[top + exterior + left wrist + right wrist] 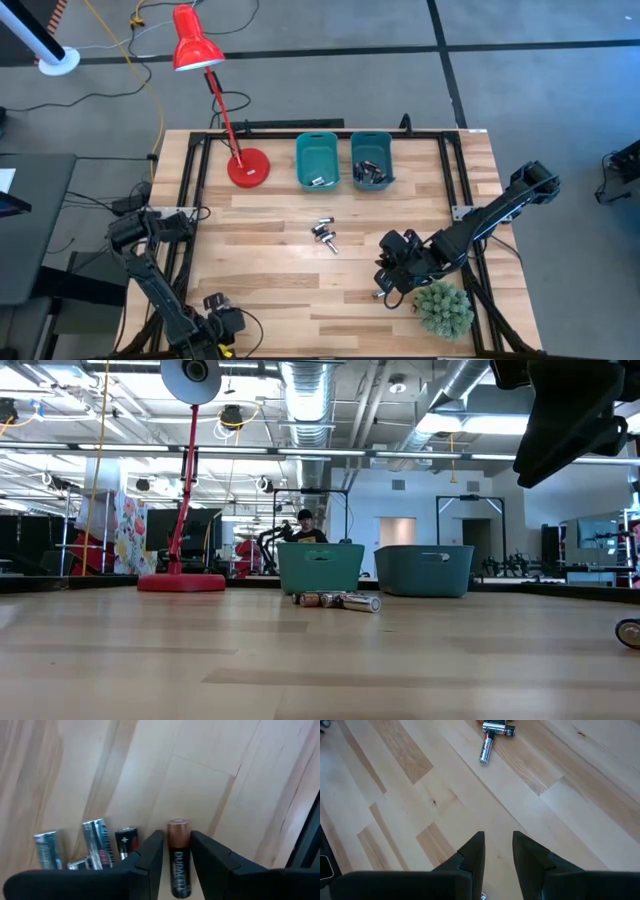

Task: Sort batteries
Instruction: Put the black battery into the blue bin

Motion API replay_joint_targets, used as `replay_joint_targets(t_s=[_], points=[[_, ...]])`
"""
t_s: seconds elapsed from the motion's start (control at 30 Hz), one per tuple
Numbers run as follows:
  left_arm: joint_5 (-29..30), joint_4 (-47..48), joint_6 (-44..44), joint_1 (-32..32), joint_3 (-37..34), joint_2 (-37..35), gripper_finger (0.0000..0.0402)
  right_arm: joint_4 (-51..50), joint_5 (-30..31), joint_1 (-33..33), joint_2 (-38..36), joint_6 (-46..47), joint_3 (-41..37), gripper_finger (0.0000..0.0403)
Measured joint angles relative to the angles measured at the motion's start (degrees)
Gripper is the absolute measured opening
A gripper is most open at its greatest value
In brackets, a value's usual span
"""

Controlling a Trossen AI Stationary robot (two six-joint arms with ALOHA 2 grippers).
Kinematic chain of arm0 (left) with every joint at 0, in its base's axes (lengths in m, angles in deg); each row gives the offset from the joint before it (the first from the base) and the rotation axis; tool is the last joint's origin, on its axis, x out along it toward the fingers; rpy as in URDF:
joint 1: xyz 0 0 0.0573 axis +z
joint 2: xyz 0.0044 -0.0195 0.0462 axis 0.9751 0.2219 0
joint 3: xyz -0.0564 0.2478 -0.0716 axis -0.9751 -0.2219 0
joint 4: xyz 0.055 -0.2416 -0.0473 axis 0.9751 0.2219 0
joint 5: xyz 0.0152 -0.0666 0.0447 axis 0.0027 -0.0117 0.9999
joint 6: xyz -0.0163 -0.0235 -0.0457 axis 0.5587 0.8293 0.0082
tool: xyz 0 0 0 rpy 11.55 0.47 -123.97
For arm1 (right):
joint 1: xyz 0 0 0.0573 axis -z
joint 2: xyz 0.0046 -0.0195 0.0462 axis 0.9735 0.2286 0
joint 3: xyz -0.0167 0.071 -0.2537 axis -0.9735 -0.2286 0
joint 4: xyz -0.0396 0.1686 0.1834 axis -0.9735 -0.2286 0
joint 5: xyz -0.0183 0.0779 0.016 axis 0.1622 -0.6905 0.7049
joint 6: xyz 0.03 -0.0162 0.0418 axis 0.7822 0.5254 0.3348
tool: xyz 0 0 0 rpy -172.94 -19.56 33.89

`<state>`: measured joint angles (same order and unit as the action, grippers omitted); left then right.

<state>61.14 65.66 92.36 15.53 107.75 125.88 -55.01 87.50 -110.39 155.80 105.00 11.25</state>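
Note:
Several loose batteries (325, 235) lie mid-table, also seen in the low view (335, 600) and ahead of my right gripper (492, 737). My right gripper (388, 278) (497, 836) hovers right of them, its fingers a narrow gap apart with nothing between. My left gripper (213, 305) (177, 837) sits near the table's near-left corner, part open around a copper-topped black battery (178, 855). Four more silvery and black cells (97, 842) lie on the wood beside it. Two teal bins (317, 160) (371, 160) stand at the far side, both holding cells. My left gripper has the black battery's body (178, 870) between its two fingers (150, 850). The battery lies along the fingers, its copper end (178, 826) pointing away from the wrist. It rests on the table.
A red desk lamp (247, 166) stands left of the bins. A green spiky ball (443, 308) sits just near-right of my right gripper. A small round thing (630, 632) lies on the table under that arm. Black rails (462, 180) edge the table. Bare wood lies between the arms.

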Motion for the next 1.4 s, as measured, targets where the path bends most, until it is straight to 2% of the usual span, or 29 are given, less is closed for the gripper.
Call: replay_joint_targets(t_s=[0.17, 0.33, 0.57, 0.7, 0.77, 1.03, 1.23, 1.4], points=[[-1.17, 2.91, 2.22, 0.07, -0.01, 0.29, 0.0092, 0.01, -0.01, 0.00, 0.00, -0.22, 0.00, 0.0116], [-4.74, 9.27, 5.34, 0.15, 0.12, 0.10, 0.0048, 0.00, -0.01, 0.00, 0.00, -0.24, 0.00, 0.0116], [-5.23, 11.16, -0.48, 1.38, -0.07, -0.42, 0.0038, 0.03, -0.01, 0.00, 0.00, -0.28, 0.00, 0.0116], [-5.71, 11.59, -4.52, 4.34, -0.18, -1.05, 0.0038, 0.03, -0.01, 0.00, 0.00, -0.44, 0.00, 0.0116], [-4.17, 12.28, -6.65, 6.38, -0.34, -1.62, 0.0038, 0.01, -0.01, 0.04, 0.00, -0.42, 0.00, 0.0116], [7.14, 20.50, -10.48, 20.43, -0.55, -7.79, 0.0038, 1.51, -0.01, 0.96, 0.00, -0.44, 0.00, 0.0116], [13.51, 13.51, -26.39, 35.42, -0.42, -16.17, 0.0038, 3.07, -0.01, 1.55, 0.00, -0.46, 0.00, 0.0116], [13.91, 3.48, -43.05, 47.94, -0.36, -23.11, 0.0038, 3.00, -0.03, 1.51, 0.00, -0.15, 0.00, 0.0116]])
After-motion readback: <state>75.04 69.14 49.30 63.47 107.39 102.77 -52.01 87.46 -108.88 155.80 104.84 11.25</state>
